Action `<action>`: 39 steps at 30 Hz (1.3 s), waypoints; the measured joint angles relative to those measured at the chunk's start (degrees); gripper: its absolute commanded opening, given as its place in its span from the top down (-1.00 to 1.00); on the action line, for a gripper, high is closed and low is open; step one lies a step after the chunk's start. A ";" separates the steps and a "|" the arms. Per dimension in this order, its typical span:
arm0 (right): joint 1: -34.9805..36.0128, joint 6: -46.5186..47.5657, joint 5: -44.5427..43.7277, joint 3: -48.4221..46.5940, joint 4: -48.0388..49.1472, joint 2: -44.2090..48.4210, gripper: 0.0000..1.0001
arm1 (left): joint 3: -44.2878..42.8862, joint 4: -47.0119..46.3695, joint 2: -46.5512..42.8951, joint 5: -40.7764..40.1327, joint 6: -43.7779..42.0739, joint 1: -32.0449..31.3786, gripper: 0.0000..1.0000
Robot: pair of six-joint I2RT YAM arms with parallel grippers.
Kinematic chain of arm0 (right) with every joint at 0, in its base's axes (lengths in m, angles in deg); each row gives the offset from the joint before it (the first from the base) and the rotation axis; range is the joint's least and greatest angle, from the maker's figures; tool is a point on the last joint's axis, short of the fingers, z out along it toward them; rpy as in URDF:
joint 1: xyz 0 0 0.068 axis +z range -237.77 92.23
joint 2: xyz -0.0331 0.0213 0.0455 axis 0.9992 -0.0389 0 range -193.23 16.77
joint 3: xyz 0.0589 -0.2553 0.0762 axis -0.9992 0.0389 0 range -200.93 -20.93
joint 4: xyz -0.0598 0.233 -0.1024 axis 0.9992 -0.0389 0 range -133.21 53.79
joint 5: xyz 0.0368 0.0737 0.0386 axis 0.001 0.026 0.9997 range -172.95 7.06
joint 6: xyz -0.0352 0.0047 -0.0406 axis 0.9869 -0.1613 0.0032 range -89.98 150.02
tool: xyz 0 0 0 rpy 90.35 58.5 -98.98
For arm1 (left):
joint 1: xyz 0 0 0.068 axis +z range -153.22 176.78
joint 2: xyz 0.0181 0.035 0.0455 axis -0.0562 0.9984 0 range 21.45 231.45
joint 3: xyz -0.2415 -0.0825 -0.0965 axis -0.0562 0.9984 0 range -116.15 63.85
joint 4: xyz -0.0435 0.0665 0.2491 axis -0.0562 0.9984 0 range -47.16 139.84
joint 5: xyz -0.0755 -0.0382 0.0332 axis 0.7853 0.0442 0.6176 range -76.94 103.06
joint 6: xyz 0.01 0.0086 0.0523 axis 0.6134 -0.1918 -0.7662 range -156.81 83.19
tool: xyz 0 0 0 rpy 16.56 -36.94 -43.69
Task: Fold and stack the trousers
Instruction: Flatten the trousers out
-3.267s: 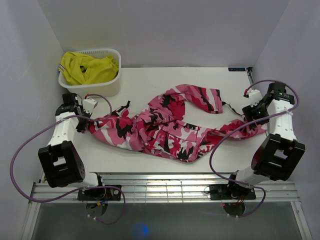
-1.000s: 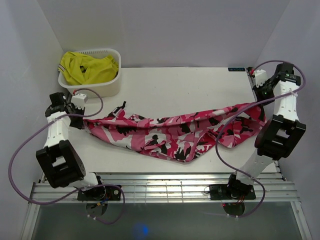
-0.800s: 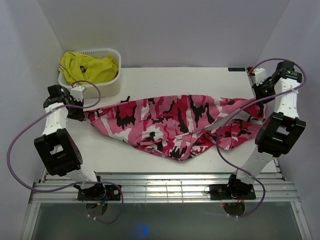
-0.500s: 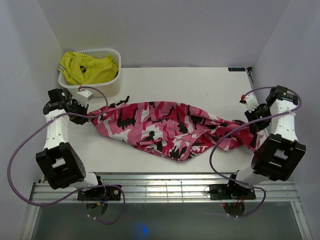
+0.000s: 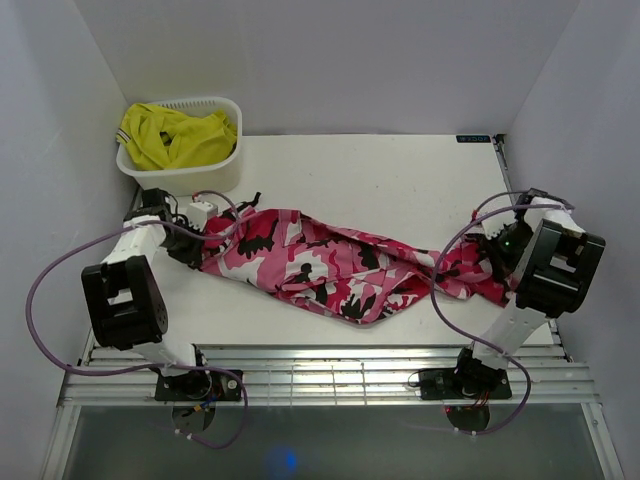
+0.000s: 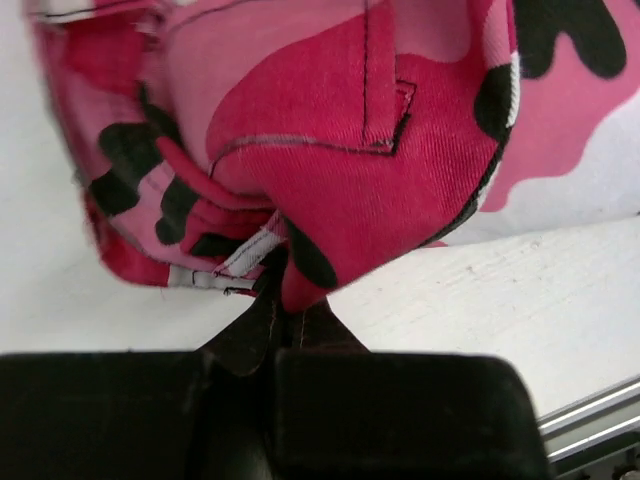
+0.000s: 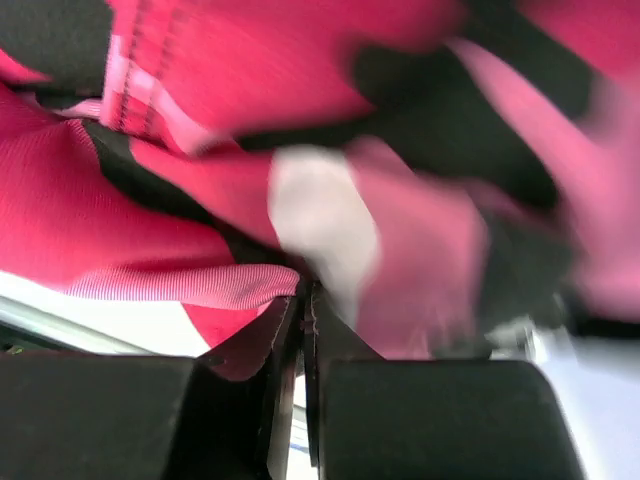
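The pink, white, dark red and black camouflage trousers (image 5: 330,265) lie bunched in a long band across the table (image 5: 380,170), from left to right. My left gripper (image 5: 207,243) is shut on their left end, low over the table. In the left wrist view the fabric (image 6: 400,130) is pinched between the left gripper's (image 6: 280,300) black fingertips. My right gripper (image 5: 495,258) is shut on the trousers' right end. The right wrist view shows blurred fabric (image 7: 200,200) filling the frame, clamped in the right gripper (image 7: 305,295).
A white basket (image 5: 200,178) holding a plain yellow garment (image 5: 175,135) stands at the back left corner. Grey walls close in the table on three sides. A metal rail (image 5: 320,375) runs along the near edge by the arm bases.
Both arms have come down and toward the near edge, the left one also moving right. The trousers, held up and spread a second ago, now lie slack and narrower on the table.
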 measured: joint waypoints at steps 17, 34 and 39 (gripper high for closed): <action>-5.64 -0.04 5.86 -22.58 0.63 20.31 0.84 | -13.88 -1.92 -35.74 -4.55 7.67 10.10 1.00; -26.82 2.47 23.19 -19.65 0.90 30.29 0.85 | -19.56 7.37 -55.39 -7.58 4.90 10.08 1.00; -14.93 -1.18 17.94 -17.40 6.75 22.82 0.85 | -17.73 7.08 -44.50 -6.23 7.74 10.10 1.00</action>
